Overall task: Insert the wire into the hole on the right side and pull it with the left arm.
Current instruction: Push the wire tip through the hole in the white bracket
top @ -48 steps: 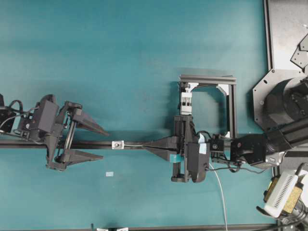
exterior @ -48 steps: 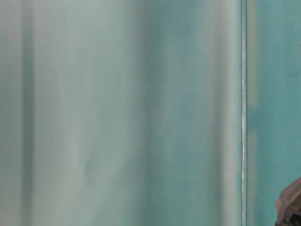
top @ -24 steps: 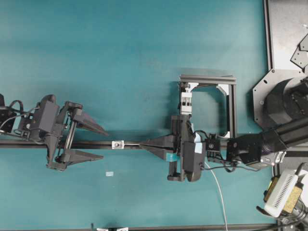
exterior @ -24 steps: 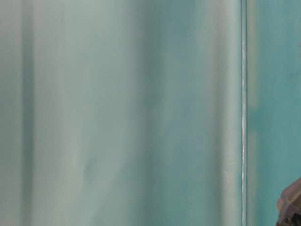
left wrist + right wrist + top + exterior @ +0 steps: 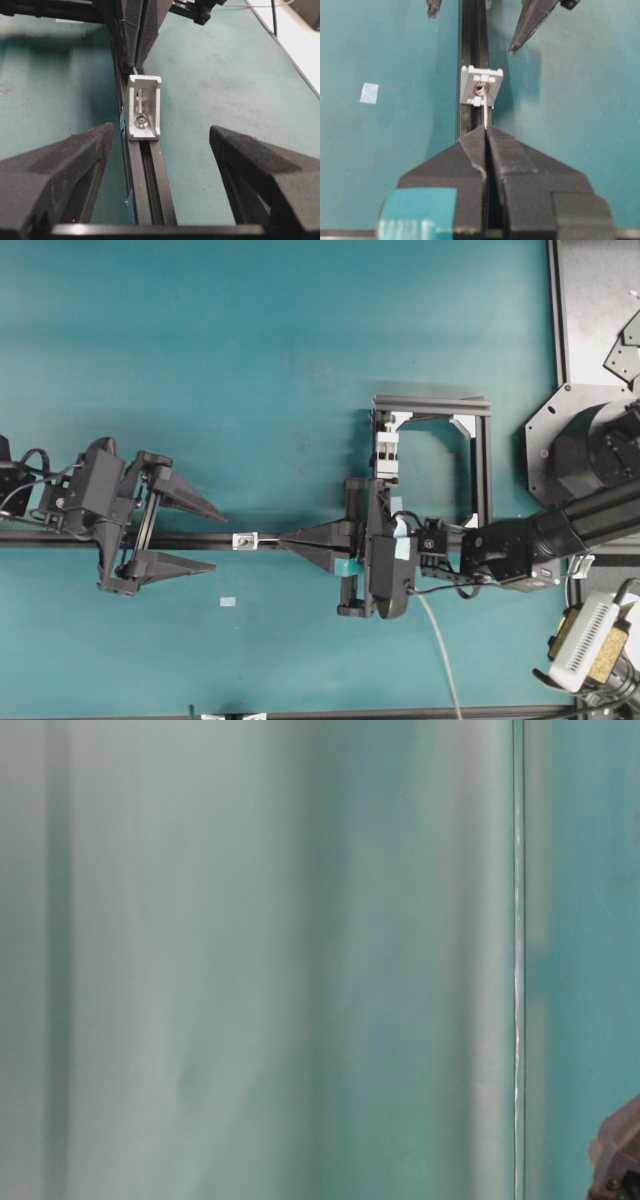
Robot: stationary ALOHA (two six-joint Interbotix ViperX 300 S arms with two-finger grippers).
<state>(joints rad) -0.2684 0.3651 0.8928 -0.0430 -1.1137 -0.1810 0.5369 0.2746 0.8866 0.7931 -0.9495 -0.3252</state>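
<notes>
The small white bracket [image 5: 244,540] sits on a black rail [image 5: 180,540]; its hole [image 5: 480,89] faces my right gripper. My right gripper [image 5: 281,540] is shut on the thin wire [image 5: 483,112], just right of the bracket. The wire's stiff tip reaches the hole, and a pale sliver of it shows in the bracket's slot [image 5: 142,99] from the other side. The left arm's gripper [image 5: 218,540] stands wide open left of the bracket, one finger [image 5: 65,170] on each side of the rail, touching nothing.
A black frame with a white clip block [image 5: 387,452] stands behind the right gripper. A thick white cable [image 5: 440,660] trails toward the front edge. A pale tape patch [image 5: 228,601] lies near the rail. The table-level view shows only blurred teal.
My right gripper has slid left along the rail with the wire, pushing the tip further into the bracket's hole. The left arm has not moved.
</notes>
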